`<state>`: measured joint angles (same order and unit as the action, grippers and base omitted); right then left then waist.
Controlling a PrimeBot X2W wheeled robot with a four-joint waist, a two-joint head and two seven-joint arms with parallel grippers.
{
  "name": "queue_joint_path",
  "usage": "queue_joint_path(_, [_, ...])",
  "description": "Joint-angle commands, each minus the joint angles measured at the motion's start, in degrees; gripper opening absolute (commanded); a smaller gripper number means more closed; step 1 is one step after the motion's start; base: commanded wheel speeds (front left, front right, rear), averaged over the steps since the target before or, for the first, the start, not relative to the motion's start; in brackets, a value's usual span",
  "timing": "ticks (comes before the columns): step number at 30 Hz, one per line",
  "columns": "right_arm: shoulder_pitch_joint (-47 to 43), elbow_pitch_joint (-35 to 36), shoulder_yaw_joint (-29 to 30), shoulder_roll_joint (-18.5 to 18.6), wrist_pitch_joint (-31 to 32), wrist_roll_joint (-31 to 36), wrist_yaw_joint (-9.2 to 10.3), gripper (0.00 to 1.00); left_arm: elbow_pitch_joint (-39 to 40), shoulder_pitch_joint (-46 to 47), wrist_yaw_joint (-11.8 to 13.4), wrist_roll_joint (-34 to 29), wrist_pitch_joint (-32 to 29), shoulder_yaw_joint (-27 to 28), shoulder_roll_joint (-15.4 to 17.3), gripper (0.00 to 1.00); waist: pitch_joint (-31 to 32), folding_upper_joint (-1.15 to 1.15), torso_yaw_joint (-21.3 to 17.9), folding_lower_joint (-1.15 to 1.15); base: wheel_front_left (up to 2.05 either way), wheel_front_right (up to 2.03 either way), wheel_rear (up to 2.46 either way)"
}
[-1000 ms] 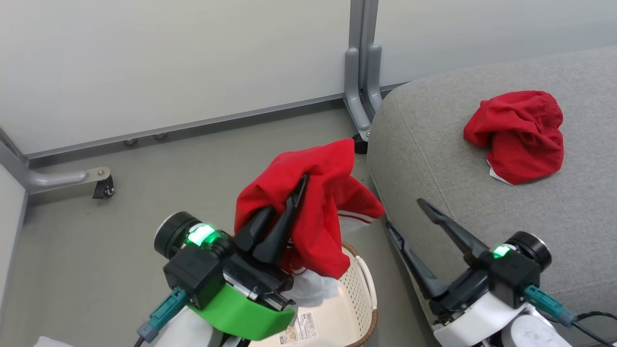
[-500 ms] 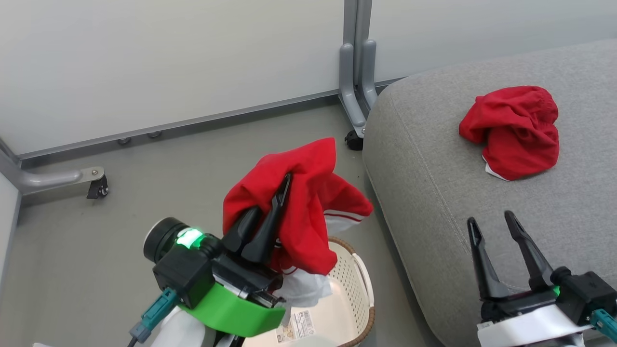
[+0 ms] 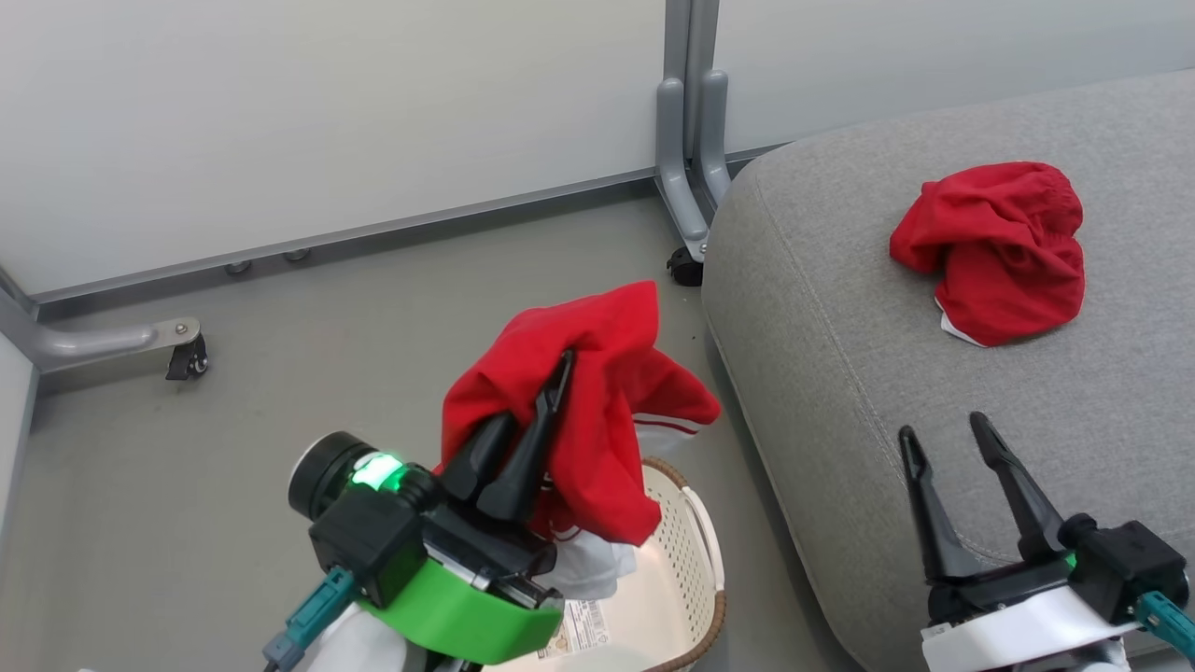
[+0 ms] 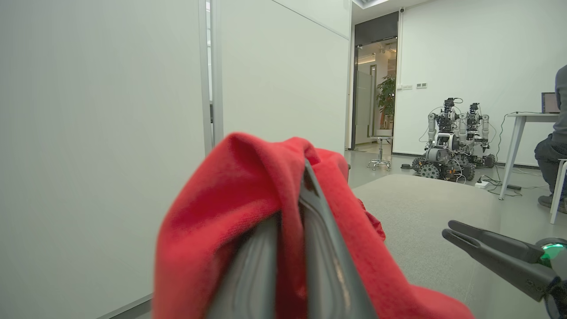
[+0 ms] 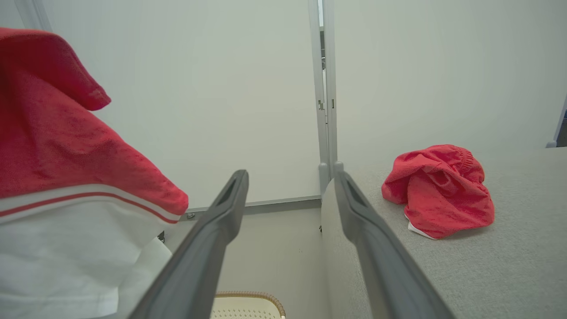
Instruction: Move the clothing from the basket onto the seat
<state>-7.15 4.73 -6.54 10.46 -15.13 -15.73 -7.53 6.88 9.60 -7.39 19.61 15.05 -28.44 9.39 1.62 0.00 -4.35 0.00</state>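
**Left gripper slid slightly right and lower with its red load**

Compared with half a second earlier, the left gripper (image 3: 553, 387) sat a touch further right and lower in the head view. Its fingers were clamped on a red garment (image 3: 597, 411) with white trim, which hung above the basket (image 3: 698, 560). Whether the drooping white hem touched the basket could not be told.

The right gripper (image 3: 940, 427) hovered over the near edge of the seat (image 3: 840, 327), fingers spread and empty. A second red garment (image 3: 999, 252) lay crumpled on that grey woven cushion, well apart from both grippers.

The basket stood on the smooth grey floor (image 3: 327, 355), just beside the seat's rounded corner. Pale partition panels (image 3: 327, 121) on grey metal feet with casters (image 3: 191, 359) closed the back. In the left wrist view the room beyond held parked robots (image 4: 452, 133), a white desk (image 4: 531, 116) and a seated person (image 4: 553, 146).
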Motion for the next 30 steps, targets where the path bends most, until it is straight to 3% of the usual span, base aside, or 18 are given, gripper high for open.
queue_joint_path(1, [1.05,0.35,-1.07,1.16,-0.02,-0.38,0.08,1.0,0.29,0.74,-0.15,-0.67,0.17,-0.45,0.34,0.0,-0.12,0.0,0.09,0.0,0.0,0.0,0.0])
queue_joint_path(10, [6.66,1.35,-12.64,12.13,-0.02,-2.55,0.08,1.0,2.52,3.38,-0.15,-1.95,0.18,-7.36,3.6,0.0,-0.5,0.0,0.96,0.0,0.0,0.0,0.0])
queue_joint_path(22, [17.56,-0.28,-33.07,28.92,-0.02,-10.54,0.09,1.0,3.54,4.83,-0.16,-1.24,0.18,-10.86,4.25,0.0,-0.72,0.0,1.96,0.0,0.0,0.0,0.0])
queue_joint_path(30, [27.59,-3.19,-43.23,33.51,-0.02,-12.26,0.09,1.0,3.34,5.9,-0.15,-1.23,0.18,-13.51,4.37,0.0,-1.02,0.0,2.78,0.0,0.0,0.0,0.0])
